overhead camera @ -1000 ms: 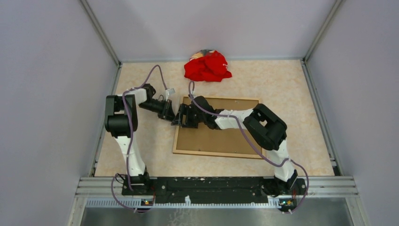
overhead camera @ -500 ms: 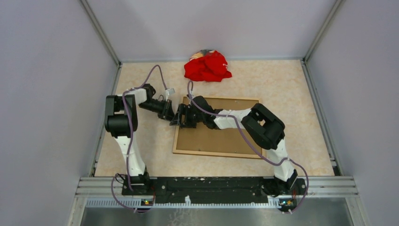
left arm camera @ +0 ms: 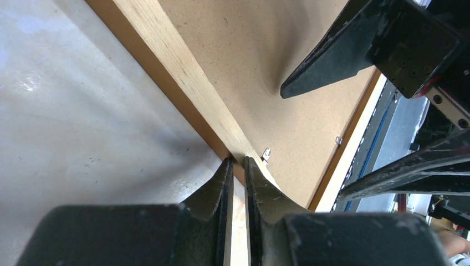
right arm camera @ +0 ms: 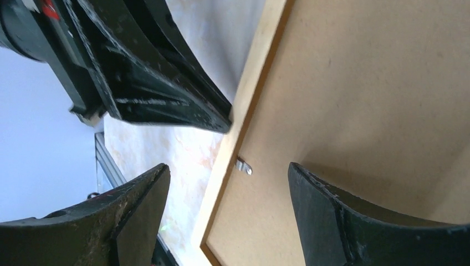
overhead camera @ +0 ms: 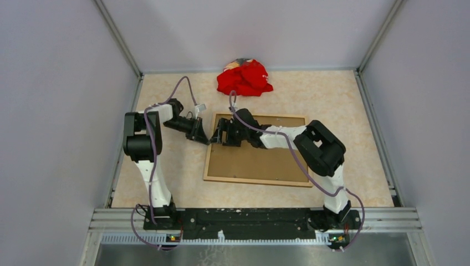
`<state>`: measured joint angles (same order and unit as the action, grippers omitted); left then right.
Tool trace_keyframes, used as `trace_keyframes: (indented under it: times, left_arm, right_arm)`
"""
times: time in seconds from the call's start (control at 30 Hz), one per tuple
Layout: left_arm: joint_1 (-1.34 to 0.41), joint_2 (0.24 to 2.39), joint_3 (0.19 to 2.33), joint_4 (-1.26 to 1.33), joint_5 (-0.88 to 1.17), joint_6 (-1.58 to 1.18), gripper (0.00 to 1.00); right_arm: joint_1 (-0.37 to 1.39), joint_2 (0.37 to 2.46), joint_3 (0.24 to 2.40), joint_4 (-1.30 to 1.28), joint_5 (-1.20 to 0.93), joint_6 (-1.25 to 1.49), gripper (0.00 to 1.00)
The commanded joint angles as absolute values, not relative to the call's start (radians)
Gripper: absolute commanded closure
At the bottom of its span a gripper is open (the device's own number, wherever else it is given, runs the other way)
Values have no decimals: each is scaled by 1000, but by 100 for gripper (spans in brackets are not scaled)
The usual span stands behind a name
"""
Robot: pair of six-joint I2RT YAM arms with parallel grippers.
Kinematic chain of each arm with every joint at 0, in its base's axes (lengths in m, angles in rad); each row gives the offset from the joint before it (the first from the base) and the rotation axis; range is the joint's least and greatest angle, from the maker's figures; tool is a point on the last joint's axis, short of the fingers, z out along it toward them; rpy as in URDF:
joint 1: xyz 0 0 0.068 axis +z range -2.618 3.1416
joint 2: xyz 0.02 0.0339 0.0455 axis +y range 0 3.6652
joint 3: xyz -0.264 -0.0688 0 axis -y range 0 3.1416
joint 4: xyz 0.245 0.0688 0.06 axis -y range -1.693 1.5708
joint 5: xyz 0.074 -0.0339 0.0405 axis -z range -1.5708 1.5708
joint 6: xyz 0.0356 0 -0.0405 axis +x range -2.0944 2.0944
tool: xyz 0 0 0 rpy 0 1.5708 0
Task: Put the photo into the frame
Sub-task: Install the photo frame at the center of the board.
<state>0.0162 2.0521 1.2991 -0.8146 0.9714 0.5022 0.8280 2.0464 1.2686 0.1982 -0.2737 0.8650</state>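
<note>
Beige marbled table (overhead camera: 343,111), grey walls on three sides, both arms reaching to its middle

Left gripper (left arm camera: 237,162) has its fingers drawn narrow, with only a thin gap between them. They are resting against the outer side of the left wooden strip of the frame (left arm camera: 177,72), and the pale wood runs straight past the fingertips. Just past those tips a small metal clip (left arm camera: 266,152) sits at the strip's inner edge, on the brown board (left arm camera: 249,66) that fills the frame's opening.

Right gripper (right arm camera: 227,166) is spread wide, one finger on each side of that same clip. It hangs over the board's far-left part, close to the strip and clear of the surface, and its shadow falls on the board beneath. The left gripper's black fingers come in from the table side and meet the strip's outer edge just ahead of it, so the two grippers crowd the same short stretch of strip.

The frame lies flat at mid table with its board side up and its long sides running left to right. Its left strip is at the left gripper, and the rest stretches away under the right arm.

A crumpled red cloth (overhead camera: 244,78) lies at the far edge of the table, well apart from the frame and from both grippers
</note>
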Motion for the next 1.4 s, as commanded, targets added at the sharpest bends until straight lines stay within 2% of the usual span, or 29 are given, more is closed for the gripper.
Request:
trace_keyframes:
  times: [0.0,0.83,0.97,1.17,1.37]
  left_arm:
    - [4,2022,1287,-799,960,536,84]
    - [4,2020,1287,-810,967,542,84]
    - [4,2016,1283,-814,966,549,84]
    - [3,2012,1289,-825,970,552,83]
    - [5,2013,1362,-803,969,503,70]
  right_arm:
    - [860,1996,1207,227,-270,859,22]
    - [915,2080,1254,317,-324,972,23]
    - [860,2008,1223,314,-316,963,21]
    - [686,1888,1163,247,-301,905,20]
    - [589,1900,1216,144,-275,822,20]
